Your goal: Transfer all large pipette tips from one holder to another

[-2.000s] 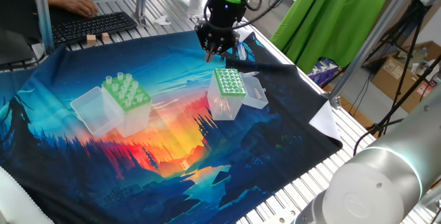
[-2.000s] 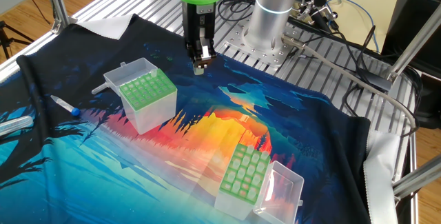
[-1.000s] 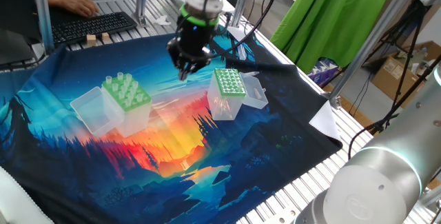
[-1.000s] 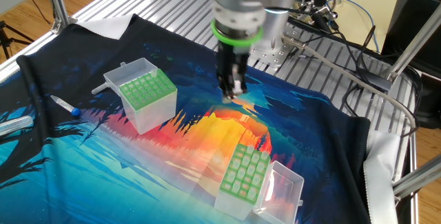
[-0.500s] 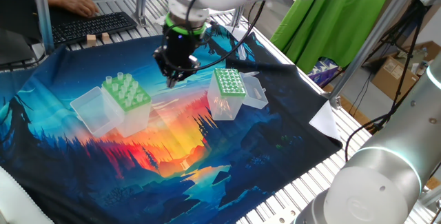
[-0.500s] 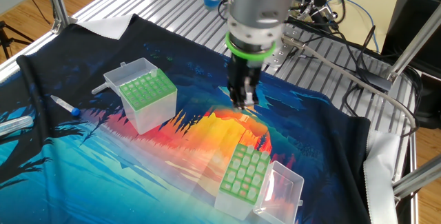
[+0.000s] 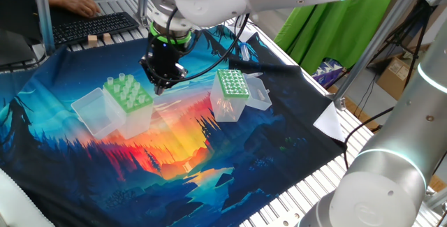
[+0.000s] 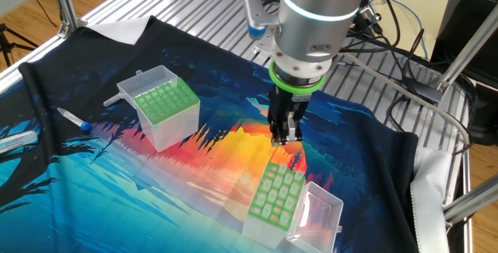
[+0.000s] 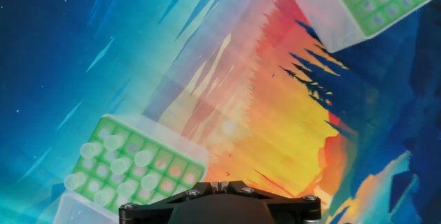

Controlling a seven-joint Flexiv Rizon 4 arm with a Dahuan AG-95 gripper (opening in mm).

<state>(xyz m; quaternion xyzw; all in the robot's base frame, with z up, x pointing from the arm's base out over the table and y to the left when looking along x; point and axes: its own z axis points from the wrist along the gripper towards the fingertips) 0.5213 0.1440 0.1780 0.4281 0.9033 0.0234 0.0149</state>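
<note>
Translucent tips (image 9: 114, 165) just beside gripper (image 9: 222, 182)

Slatted metal table (image 8: 167, 0) under colourful landscape cloth (image 8: 156, 183), two tip boxes (image 8: 163, 113) (image 8: 280, 198) atop.

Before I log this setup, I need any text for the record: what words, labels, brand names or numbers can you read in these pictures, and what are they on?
None can be read.
The two tip boxes: no label showing.
The cloth: a printed sunset landscape, no words.
The gripper and arm: no readable marking.
The keyboard: keys too small to read.
The small tube with a blue cap: too small to tell.
</note>
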